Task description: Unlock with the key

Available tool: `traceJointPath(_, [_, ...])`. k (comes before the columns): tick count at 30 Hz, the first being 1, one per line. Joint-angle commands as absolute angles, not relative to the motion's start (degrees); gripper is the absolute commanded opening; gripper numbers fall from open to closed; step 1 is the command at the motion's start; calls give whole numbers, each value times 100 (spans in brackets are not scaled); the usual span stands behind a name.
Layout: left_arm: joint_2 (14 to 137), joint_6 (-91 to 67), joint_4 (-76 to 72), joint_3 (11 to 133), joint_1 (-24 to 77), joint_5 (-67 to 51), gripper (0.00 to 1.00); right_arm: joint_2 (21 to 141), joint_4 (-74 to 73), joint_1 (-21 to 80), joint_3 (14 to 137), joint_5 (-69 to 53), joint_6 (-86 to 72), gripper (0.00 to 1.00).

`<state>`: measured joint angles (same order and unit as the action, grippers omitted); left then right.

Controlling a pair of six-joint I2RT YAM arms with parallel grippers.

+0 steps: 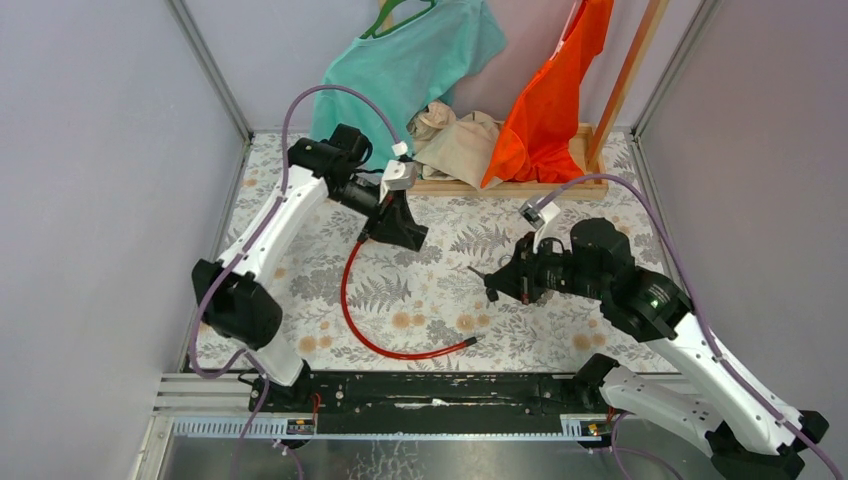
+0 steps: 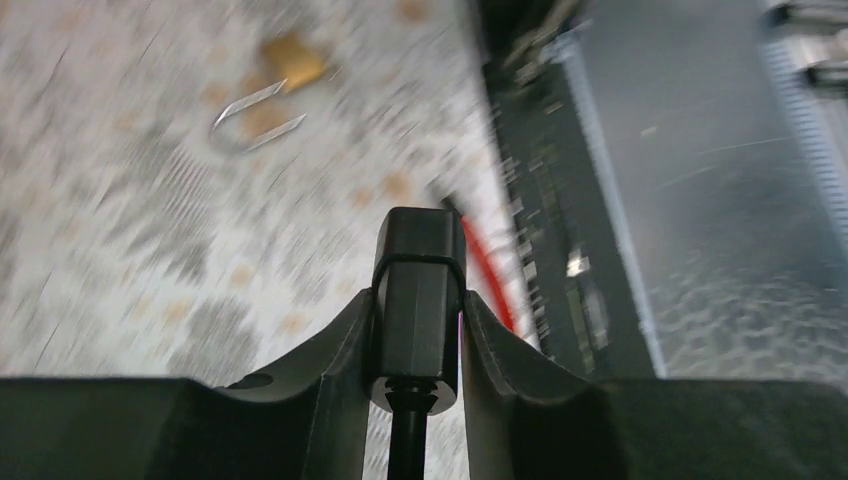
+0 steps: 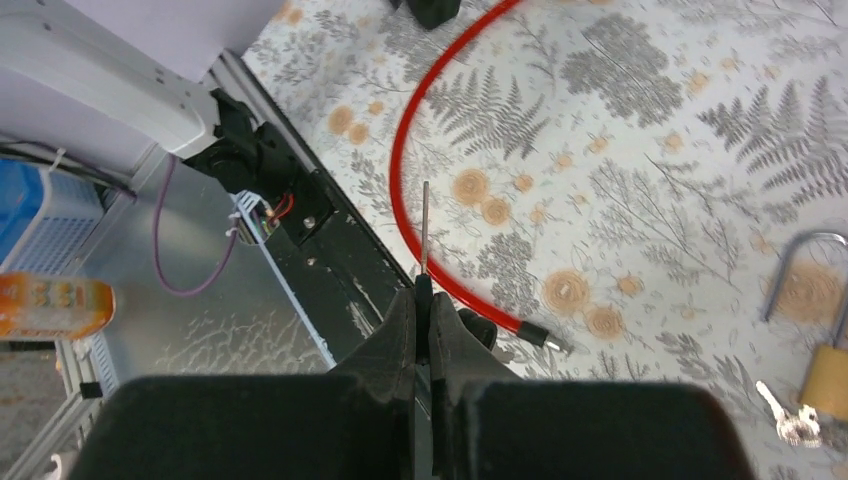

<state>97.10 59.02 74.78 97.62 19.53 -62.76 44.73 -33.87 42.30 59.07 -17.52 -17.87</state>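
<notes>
Clamping tight, left gripper (image 2: 418, 305) holds lock body (image 2: 418, 250), right gripper (image 3: 424, 300) the key (image 3: 424, 225).

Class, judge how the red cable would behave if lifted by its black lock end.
The red cable probably flexes and trails, since it lies in a loose curve. Its free metal tip would likely drag over the table.

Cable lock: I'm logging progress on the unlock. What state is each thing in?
lock body: clamped in the left gripper jaws.
red cable: free end out, lying on the table.
key: pinched by the right gripper, not inserted.
left gripper: shut on lock body.
right gripper: shut on key.
brass padlock: shackle looks open.
</notes>
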Motion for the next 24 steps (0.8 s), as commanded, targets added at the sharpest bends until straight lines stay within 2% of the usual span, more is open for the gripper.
traceJointPath(1, [9176, 6793, 8307, 9538, 2119, -8886, 0, 4396, -2485, 4210, 5947, -2689, -1270, 0])
traceJointPath(3, [9003, 6552, 8224, 9614, 2115, -9140, 0, 4395, -2246, 4209, 5889, -3019, -1123, 0])
traceJointPath(7, [8365, 4273, 6084, 9176, 2211, -9553, 0, 4531, -2249, 4210, 6082, -3515, -737, 0])
traceJointPath(8, [8293, 4111, 5974, 9121, 2265, -9554, 0, 4565, -2310, 4210, 6163, -3578, -652, 0])
traceJointPath(24, [8066, 2683, 5959, 9195, 2792, -9562, 0, 4572, -2020, 4208, 6640, -4246, -610, 0])
